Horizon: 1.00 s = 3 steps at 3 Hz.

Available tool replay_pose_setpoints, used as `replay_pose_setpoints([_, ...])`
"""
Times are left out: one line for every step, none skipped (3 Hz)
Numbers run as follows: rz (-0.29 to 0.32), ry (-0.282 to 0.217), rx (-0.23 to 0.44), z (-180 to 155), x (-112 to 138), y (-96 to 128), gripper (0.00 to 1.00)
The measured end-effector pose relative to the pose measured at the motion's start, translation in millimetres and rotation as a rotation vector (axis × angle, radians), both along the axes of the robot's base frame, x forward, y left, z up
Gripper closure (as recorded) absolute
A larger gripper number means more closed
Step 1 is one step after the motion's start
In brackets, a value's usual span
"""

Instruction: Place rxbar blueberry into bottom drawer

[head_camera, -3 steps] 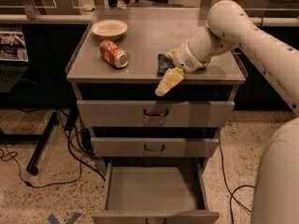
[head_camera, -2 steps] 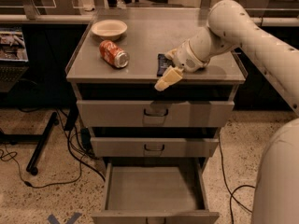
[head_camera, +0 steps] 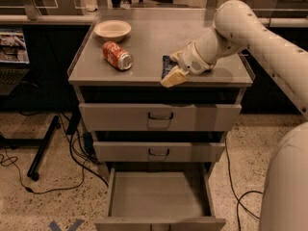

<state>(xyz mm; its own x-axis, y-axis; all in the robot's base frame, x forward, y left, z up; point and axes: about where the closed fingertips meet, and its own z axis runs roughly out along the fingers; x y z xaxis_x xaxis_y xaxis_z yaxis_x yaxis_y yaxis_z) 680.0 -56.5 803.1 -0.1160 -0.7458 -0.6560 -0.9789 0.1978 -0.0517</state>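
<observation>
Almost nothing moved since earlier frames: gripper [head_camera: 169, 71] mostly closed, same spot at front edge of cabinet top [head_camera: 144, 37]. My read: no lift yet. Left to right: bowl [head_camera: 112, 30], red can [head_camera: 117, 55], rxbar blueberry [head_camera: 166, 65] flat on top, gripper on it. Can't tell if clamped. Bottom drawer [head_camera: 159, 196] open below.

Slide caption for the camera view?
Gripper at the rxbar blueberry on the cabinet top; bottom drawer open below.
</observation>
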Motion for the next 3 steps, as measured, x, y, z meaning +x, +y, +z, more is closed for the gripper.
replay_pose_setpoints([0.000,0.000,0.000,0.0,0.0,0.0,1.00])
replay_pose_setpoints([0.000,0.000,0.000,0.1,0.0,0.0,1.00])
replay_pose_setpoints([0.000,0.000,0.000,6.1,-1.0,-0.3,1.00])
